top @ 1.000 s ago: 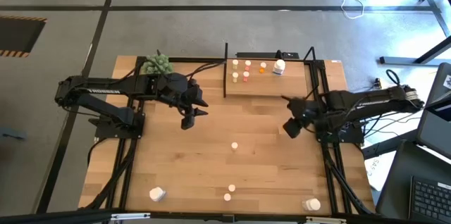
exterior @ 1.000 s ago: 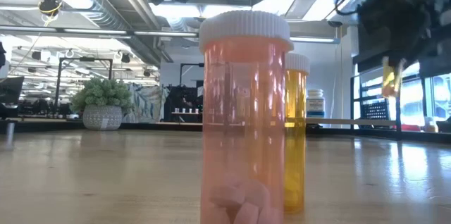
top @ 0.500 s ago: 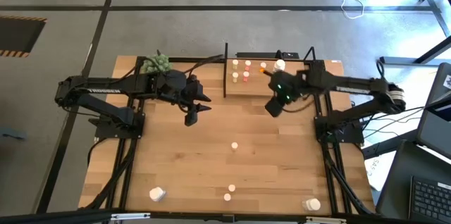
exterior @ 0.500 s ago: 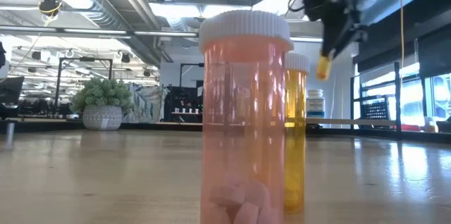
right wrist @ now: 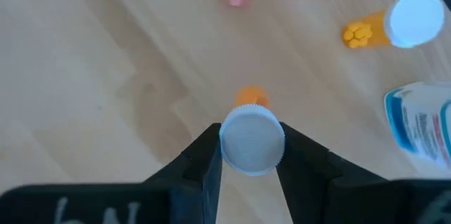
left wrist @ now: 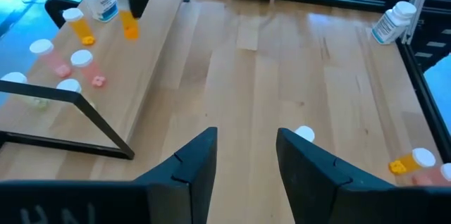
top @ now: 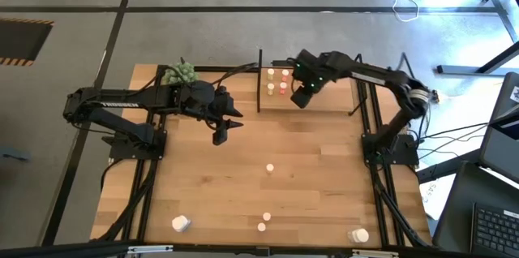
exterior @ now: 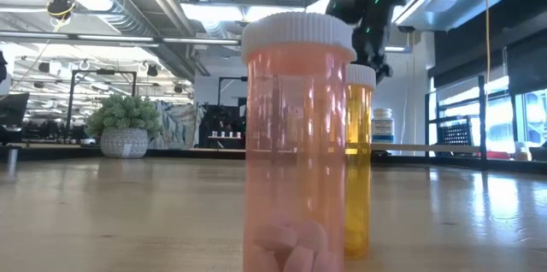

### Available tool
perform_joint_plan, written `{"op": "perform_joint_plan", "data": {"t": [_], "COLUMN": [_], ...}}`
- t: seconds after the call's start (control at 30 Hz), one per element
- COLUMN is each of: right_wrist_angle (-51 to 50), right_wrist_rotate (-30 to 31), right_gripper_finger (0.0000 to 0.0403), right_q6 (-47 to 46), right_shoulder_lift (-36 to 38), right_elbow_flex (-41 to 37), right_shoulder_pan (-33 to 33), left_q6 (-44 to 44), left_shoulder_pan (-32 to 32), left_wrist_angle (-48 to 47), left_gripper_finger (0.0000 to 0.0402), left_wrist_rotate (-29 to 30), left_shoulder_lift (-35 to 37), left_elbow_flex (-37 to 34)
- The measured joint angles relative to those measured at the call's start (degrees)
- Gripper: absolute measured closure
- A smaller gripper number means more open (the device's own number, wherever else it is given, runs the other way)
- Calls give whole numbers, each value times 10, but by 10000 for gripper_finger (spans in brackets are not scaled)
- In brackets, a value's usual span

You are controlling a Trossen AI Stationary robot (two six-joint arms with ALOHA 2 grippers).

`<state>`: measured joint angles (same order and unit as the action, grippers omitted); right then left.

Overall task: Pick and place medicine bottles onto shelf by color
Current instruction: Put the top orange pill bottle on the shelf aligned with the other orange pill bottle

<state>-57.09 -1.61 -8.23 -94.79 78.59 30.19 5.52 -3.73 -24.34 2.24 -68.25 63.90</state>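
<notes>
My right gripper (top: 301, 94) is over the shelf (top: 328, 101) at the table's far edge, shut on a small orange bottle with a white cap (right wrist: 251, 139). This bottle also shows in the left wrist view (left wrist: 129, 24). Several small bottles stand on the shelf board: pink ones (top: 283, 88), an orange one (right wrist: 394, 23) and a larger white one (right wrist: 423, 125). My left gripper (top: 220, 133) hovers open and empty over the table, left of the shelf. More small bottles (top: 270, 168) stand on the tabletop. My right gripper pinches the orange bottle's white cap (right wrist: 251, 155) between its two fingers, one on each side. The fingers come from above, pointing down. The bottle hangs upright below them, its orange body (right wrist: 250, 98) over the shelf board. Whether its bottom touches the board, I cannot tell.
A green plant ball (top: 180, 73) sits at the far left. Two small bottles (top: 264, 222) stand near the front edge, close to the low camera (exterior: 297, 144). Larger white bottles stand at the front left (top: 180, 224) and front right (top: 359, 236). Black uprights (top: 259, 79) frame the shelf.
My right gripper has carried the orange bottle from the table's right side toward the far edge and leftward, and it is now over the shelf board. The bottle has stayed upright in the hold.
</notes>
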Motion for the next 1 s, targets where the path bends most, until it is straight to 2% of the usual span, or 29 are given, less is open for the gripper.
{"op": "perform_joint_plan", "data": {"t": [0.3,1.0], "right_wrist_angle": [6,29], "right_wrist_rotate": [19,31], "right_gripper_finger": [284,284], "right_q6": [48,56], "right_shoulder_lift": [-75,-80], "right_elbow_flex": [25,28], "right_shoulder_pan": [36,45], "left_q6": [1,1], "left_shoulder_pan": [0,0], "left_wrist_angle": [0,0], "left_gripper_finger": [260,260], "left_wrist_rotate": [-3,-3], "left_shoulder_lift": [0,0], "left_elbow_flex": [0,0]}}
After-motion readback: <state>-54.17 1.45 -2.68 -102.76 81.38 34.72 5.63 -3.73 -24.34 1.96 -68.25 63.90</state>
